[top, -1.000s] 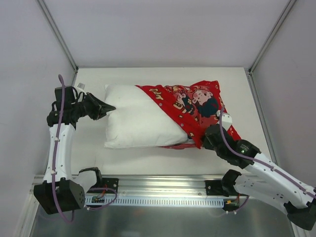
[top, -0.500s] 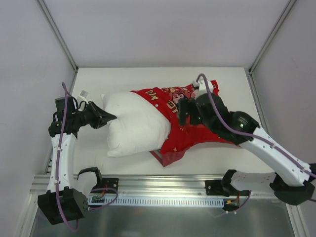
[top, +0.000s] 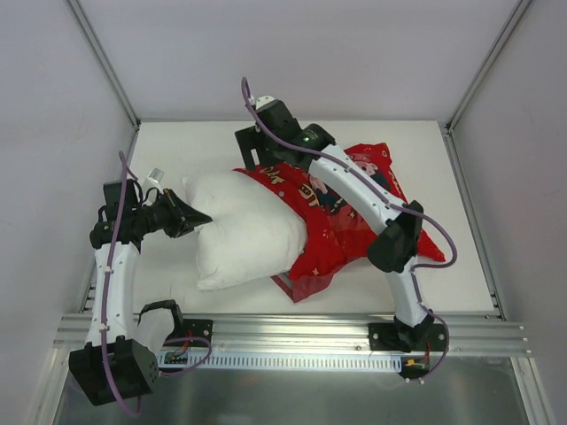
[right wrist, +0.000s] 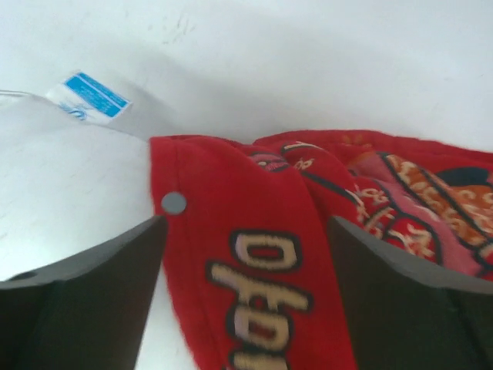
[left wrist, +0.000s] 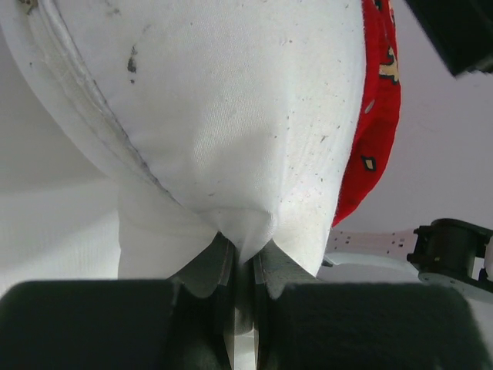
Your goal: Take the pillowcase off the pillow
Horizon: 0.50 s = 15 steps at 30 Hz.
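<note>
The white pillow (top: pixel 248 230) lies at mid-table, its right half still inside the red printed pillowcase (top: pixel 354 217). My left gripper (top: pixel 197 217) is shut on the pillow's left edge; in the left wrist view the white cloth (left wrist: pixel 231 116) is pinched between the jaws (left wrist: pixel 243 250), and red pillowcase (left wrist: pixel 377 116) shows at the right. My right gripper (top: pixel 255 159) hangs open over the far end of the pillowcase's open hem. The right wrist view shows its jaws (right wrist: pixel 246 231) straddling the red hem (right wrist: pixel 262 262) and touching nothing, beside a silver snap (right wrist: pixel 173 203) and bare pillow (right wrist: pixel 62 177).
The right arm (top: pixel 354 190) arches across the pillowcase from its base at the near edge. A blue-and-white label (right wrist: pixel 92 96) sticks out of the pillow's far edge, near the red hem. A metal rail (top: pixel 292 341) runs along the table's front, and white walls enclose the other sides.
The right gripper opened and swung from the near right side up over the pillowcase to its far open hem. The pillowcase still covers the pillow's right half. The left grip is unchanged.
</note>
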Tool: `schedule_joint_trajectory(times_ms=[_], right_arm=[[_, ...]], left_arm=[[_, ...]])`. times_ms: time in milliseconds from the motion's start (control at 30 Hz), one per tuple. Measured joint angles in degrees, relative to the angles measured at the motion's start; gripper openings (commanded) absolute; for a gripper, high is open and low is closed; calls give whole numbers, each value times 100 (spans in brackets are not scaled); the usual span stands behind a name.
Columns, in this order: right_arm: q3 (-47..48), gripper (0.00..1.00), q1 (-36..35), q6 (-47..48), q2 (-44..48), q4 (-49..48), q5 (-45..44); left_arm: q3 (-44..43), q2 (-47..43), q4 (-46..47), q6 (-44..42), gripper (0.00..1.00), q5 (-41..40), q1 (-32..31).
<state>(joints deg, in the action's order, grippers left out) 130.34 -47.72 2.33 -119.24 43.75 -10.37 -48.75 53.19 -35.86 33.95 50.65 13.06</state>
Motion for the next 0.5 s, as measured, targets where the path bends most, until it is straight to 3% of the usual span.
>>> schedule_joint_trajectory(times_ms=[33, 67, 133, 233, 500], right_arm=[[87, 76, 31, -35, -190, 13, 87], [96, 59, 57, -63, -310, 33, 151], [76, 41, 116, -133, -490, 120, 269], [-240, 1, 280, -249, -466, 87, 337], [-2039, 1, 1082, -417, 745, -407, 382]], left_arm=[[0, -26, -20, -24, 0, 0, 0], [0, -66, -37, -35, 0, 2, 0], [0, -149, -68, -46, 0, 2, 0], [0, -271, -109, -55, 0, 0, -2], [-122, -457, -306, -52, 0, 7, -46]])
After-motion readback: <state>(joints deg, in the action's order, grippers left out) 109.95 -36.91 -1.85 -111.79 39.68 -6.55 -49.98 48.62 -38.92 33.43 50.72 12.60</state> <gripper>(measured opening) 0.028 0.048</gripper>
